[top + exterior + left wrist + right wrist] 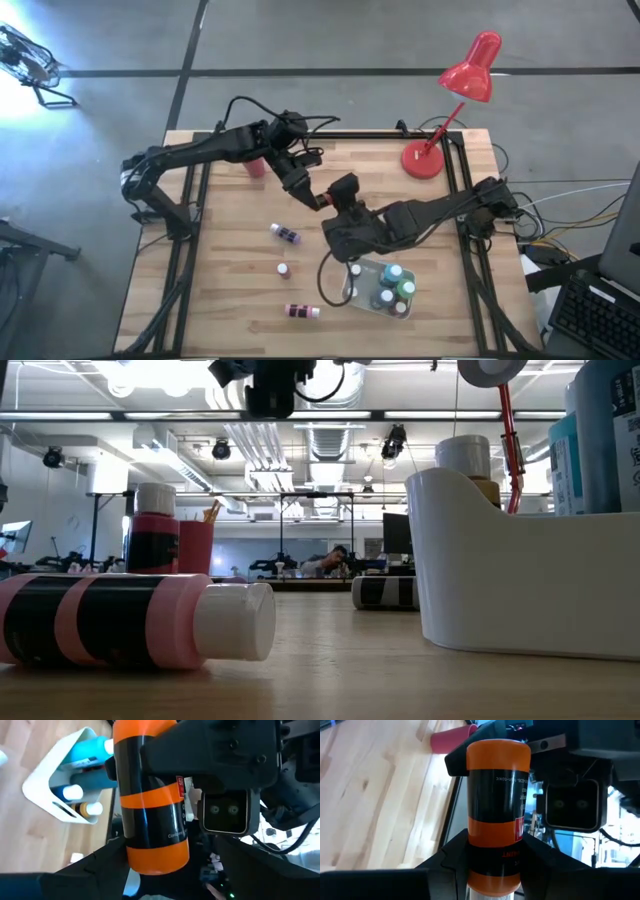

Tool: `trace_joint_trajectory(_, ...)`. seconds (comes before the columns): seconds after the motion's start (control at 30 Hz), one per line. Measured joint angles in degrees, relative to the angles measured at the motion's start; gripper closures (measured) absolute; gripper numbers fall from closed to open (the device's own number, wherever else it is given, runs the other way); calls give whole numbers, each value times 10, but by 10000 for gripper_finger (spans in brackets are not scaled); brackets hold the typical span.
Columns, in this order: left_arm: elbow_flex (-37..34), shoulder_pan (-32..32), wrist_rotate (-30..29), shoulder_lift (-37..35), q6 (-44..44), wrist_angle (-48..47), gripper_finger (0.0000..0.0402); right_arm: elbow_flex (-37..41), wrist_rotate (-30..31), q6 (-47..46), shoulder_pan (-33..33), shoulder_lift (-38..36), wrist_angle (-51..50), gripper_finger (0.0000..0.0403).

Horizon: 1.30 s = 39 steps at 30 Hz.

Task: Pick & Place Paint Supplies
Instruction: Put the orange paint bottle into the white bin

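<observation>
Sitting near the tabletop's near edge, right of centre, is a white caddy (352, 290) holding several upright white-capped bottles (395, 273). Teal and green ones are among them, and a brown one shows from the left wrist view. The exact count is hard to read, roughly 6.

A pink cup (256, 166) stands toward the far left corner, upright, with a brush tip (211, 511) poking out of the top.

The task's thing right now is 1 orange-and-black paint bottle (497, 795), up off the tabletop around the middle, between the 2 arms. Its long axis runs along the line from one gripper to the other, on a diagonal across the tabletop. The white cap end points into the right gripper (335, 203) and the flat orange base points at the left gripper (312, 196).

The right gripper's fingers are clamped snug on both sides of the bottle near the cap end. The left gripper's fingers flank the base end, 1 of them against the bottle. Whether the other presses, I cannot tell.

There are 3 loose bottles on the bare wood between the tabletop's middle and its near edge. A purple bottle (286, 233) lies on its side, a small bottle (284, 270) stands upright, and a pink-and-black bottle (302, 311) lies on its side nearest the near edge with its cap toward the right edge.

A red desk lamp (440, 140) stands at the far right corner.
</observation>
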<state>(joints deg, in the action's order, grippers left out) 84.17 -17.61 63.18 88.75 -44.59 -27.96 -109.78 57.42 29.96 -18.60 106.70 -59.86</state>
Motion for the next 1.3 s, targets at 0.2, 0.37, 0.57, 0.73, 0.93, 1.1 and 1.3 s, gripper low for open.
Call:
trace_joint_trajectory(0.2, -1, 1, 12, 0, 9, -10, 110, -1, 1, 16, 2, 7, 14, 284)
trace_joint_trajectory(0.37, -1, 0, 20, 0, 15, -6, 110, -1, -3, 43, 1, 7, 50, 284)
trace_joint_trajectory(0.57, -1, 0, 25, 0, 16, -10, 110, 0, -8, 66, 1, 8, 78, 284)
trace_joint_trajectory(0.73, -1, 0, 25, 0, 38, -13, 138, 0, -21, 70, -1, 8, 84, 284)
trace_joint_trajectory(0.93, -1, 1, 29, 0, 35, -27, 237, 0, -22, 73, -2, 8, 87, 284)
trace_joint_trajectory(1.1, -1, 1, 29, 0, 33, -31, 273, 0, -22, 79, -3, 8, 86, 284)
trace_joint_trajectory(1.3, -1, 1, 35, 0, 42, -31, 275, -2, -20, 46, -5, 8, 84, 235)
